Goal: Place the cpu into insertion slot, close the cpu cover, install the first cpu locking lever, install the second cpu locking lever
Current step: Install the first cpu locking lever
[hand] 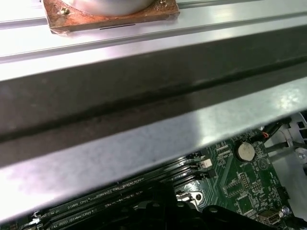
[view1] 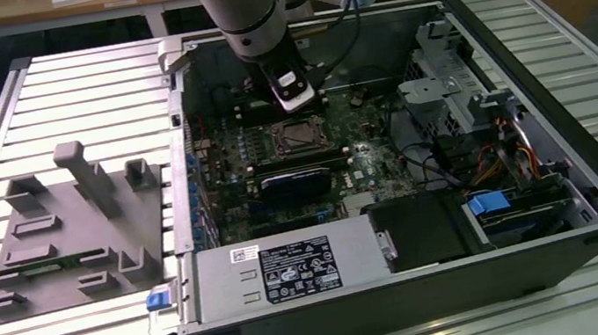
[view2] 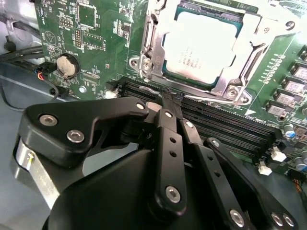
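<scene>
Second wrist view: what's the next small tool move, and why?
Probably a short downward push of the tool on what looks like a locking lever. The cpu already sits under the lowered cpu cover, and the shut tool tip rests right at that edge, beside the memory slots.

My claw (view2: 171,101) is matt black with shiny steel screws (view2: 172,193). The chip (view2: 201,45) has a smooth, bright metal top; the cover (view2: 154,45) around it is silvery, glossy metal; the board (view2: 62,28) is glossy green.
</scene>
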